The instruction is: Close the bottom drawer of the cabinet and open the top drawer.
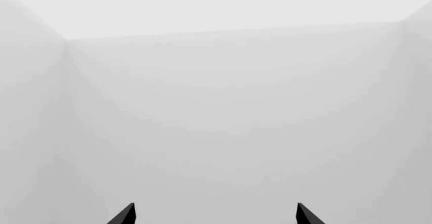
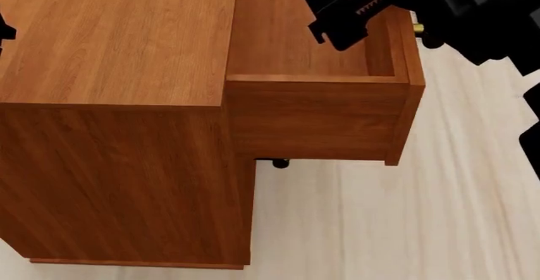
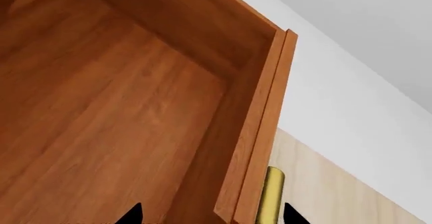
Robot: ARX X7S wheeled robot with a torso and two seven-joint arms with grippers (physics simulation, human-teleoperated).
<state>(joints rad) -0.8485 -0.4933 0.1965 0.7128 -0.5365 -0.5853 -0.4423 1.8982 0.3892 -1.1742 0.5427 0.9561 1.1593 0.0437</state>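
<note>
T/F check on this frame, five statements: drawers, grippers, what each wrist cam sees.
1. The top drawer is pulled out of the cabinet. True.
2. The drawer holds a tool. False: its tray shows only bare wood.
3. The right gripper is at the drawer's front panel, near the brass handle. True.
4. The left wrist view shows the cabinet. False: only pale walls and the left gripper tips.
5. The bottom drawer sticks out. False: no lower drawer protrudes in the head view.
</note>
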